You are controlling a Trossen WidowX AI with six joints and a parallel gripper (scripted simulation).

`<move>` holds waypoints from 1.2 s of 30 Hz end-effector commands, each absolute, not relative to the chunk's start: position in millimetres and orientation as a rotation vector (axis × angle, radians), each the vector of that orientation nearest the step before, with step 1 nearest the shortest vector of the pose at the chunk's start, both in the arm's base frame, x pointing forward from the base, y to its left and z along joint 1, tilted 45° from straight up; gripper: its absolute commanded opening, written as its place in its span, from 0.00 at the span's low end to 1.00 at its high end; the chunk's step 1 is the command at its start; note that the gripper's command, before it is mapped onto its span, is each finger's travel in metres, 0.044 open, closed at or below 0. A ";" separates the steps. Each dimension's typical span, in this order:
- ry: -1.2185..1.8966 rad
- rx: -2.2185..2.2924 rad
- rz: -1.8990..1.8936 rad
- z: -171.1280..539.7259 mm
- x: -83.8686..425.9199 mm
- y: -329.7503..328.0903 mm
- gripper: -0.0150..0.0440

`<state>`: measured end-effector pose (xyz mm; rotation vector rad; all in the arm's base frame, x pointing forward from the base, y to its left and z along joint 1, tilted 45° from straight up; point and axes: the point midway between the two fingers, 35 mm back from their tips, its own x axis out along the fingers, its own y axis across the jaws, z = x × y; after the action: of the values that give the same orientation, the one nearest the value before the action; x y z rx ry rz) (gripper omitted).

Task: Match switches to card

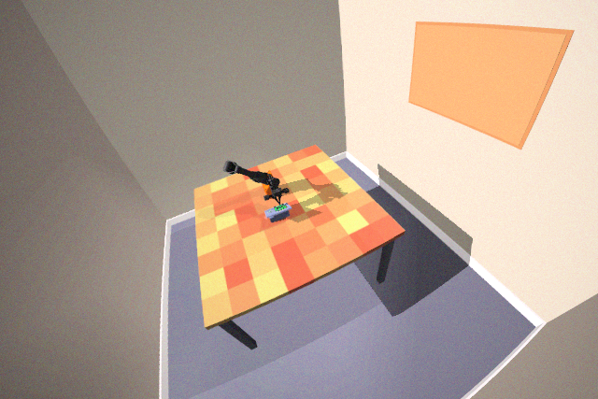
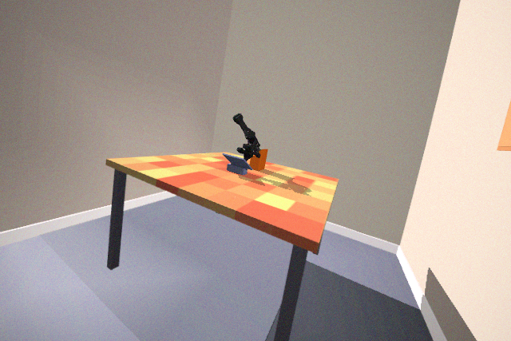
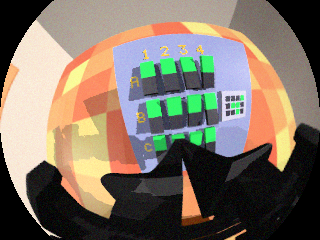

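The pale blue switch panel (image 1: pixel 268 214) (image 2: pixel 234 158) (image 3: pixel 231 57) is tilted on a base. In the wrist view it has rows A, B and C with columns 1 to 4. Each switch shows a green far half and a dark near half; which half is raised is hard to tell. The small card (image 3: pixel 227 118) right of row B seems to show green at far-row column 4, middle-row columns 2 and 3, and near-row column 3, the rest dark. My gripper (image 1: pixel 278 204) (image 2: pixel 246 159) (image 3: pixel 179 142) is shut and empty, its tips at or just above row C, covering parts of C2 and C3.
The panel stands on a patchwork table (image 1: pixel 294 263) (image 2: pixel 181 178) of orange, red and yellow squares. An orange block (image 1: pixel 267 189) (image 2: pixel 259 160) stands by the arm's base, behind the panel. The arm's shadow falls beside the panel.
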<state>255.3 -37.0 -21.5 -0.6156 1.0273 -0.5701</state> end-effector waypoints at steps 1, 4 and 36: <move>1.033 -0.617 -0.565 -22.7 255.1 -37.5 0.25; 1.033 -0.617 -0.565 -23.0 255.3 -37.8 0.25; 1.033 -0.617 -0.565 -25.5 257.1 -40.8 0.25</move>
<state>257.4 -40.2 -24.3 -0.6159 1.0268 -0.5699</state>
